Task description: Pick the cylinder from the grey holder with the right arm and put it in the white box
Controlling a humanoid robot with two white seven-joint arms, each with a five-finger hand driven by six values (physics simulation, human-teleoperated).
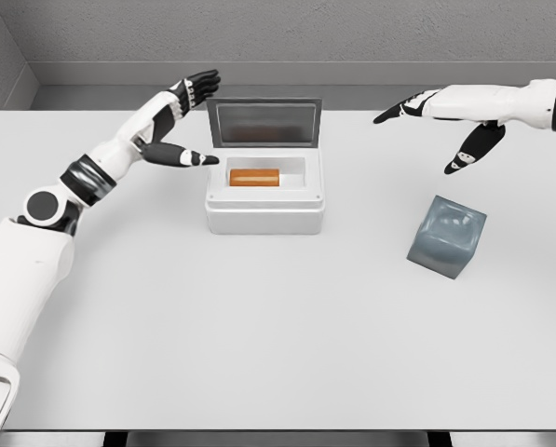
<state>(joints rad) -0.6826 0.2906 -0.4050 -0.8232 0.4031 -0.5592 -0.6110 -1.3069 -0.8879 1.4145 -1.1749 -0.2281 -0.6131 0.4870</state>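
Note:
An orange cylinder [254, 177] lies on its side inside the white box [264, 218], whose lid [264, 123] stands upright at the back. The grey holder [447, 237] sits tilted on the table to the right, with nothing in it. My right hand [427, 126] hovers above the table behind the holder, fingers spread and holding nothing. My left hand [192, 116] is raised just left of the box lid, fingers spread, thumb pointing at the box rim, holding nothing.
The white table [259, 345] stretches wide in front of the box and holder. A grey wall runs along its far edge.

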